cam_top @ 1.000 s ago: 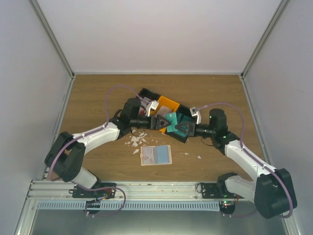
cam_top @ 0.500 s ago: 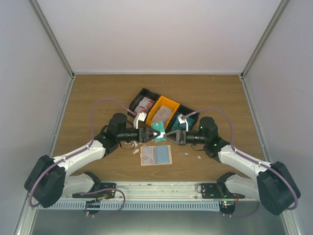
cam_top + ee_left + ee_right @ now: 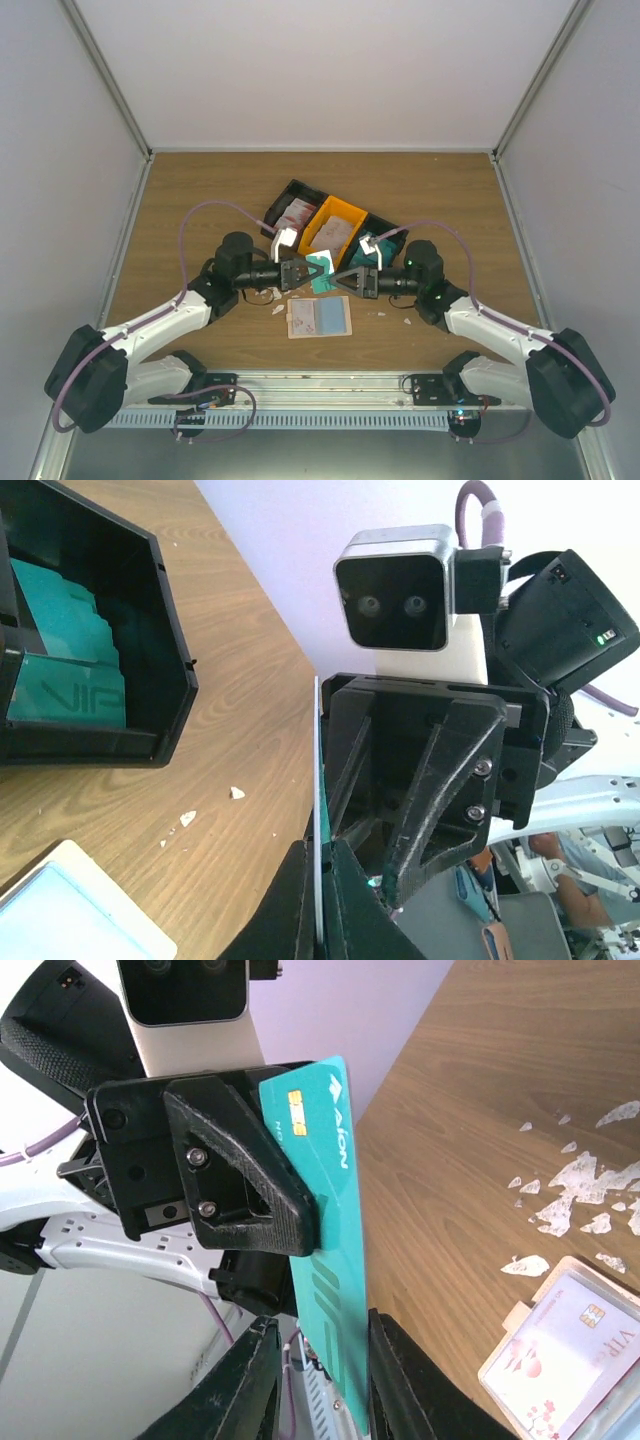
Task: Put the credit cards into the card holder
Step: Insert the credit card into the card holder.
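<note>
Card [image 3: 340,1290] (teal) sits clamped in left tool [image 3: 320,878].

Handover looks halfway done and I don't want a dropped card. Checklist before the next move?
1. Grip: left claw shut on the teal card: ok, the card's edge sits between its fingers.
2. Release: right claw open: ok, its jaws stand apart on either side of the card. Whether a pad touches it: cannot tell.
3. Target: card holder lying open on the table: ok.
4. Free slot in the holder: cannot tell. A red-blotched card shows on it.
5. Clean ground by the holder: not ok, white scraps lie beside it.
</note>
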Robot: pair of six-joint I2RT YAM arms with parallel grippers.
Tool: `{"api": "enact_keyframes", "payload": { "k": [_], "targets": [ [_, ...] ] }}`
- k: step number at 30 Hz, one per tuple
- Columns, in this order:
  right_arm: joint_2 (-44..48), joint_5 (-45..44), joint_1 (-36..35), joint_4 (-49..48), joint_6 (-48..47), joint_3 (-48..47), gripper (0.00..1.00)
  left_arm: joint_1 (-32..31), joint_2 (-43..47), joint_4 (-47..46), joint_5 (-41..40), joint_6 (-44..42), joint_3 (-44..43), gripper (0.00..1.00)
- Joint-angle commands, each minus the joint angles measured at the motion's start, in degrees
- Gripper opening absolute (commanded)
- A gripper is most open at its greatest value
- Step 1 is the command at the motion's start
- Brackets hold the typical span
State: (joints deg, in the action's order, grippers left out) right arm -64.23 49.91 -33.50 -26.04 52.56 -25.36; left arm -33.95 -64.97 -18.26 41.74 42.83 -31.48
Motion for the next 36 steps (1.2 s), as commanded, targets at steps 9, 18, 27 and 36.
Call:
{"api": "enact_keyframes", "payload": {
  "k": [9, 18, 27, 36],
  "targets": [
    [1.0, -3.5, -1.3, -2.8, -2.0, 0.3, 0.01, 0.5, -1.2, -0.5, 2.2, -1.3, 1.2, 0.16],
    [1.2, -18.5, -3.1, 7.5, 0.8, 7.7, 0.0, 0.4, 0.6, 15.9, -17.4, -6.8, 5.8, 0.38],
    [-6.7, -20.4, -8.0, 2.8, 3.4, 9.5, 0.0, -0.3, -6.5, 7.0, -9.6, -5.2, 12.9, 0.25],
    [-14.3, -21.4, -9.4, 3.5, 3.4, 6.8, 0.01, -0.6, -13.3, 9.1, -11.7, -5.2, 12.1, 0.25]
  ]
}}
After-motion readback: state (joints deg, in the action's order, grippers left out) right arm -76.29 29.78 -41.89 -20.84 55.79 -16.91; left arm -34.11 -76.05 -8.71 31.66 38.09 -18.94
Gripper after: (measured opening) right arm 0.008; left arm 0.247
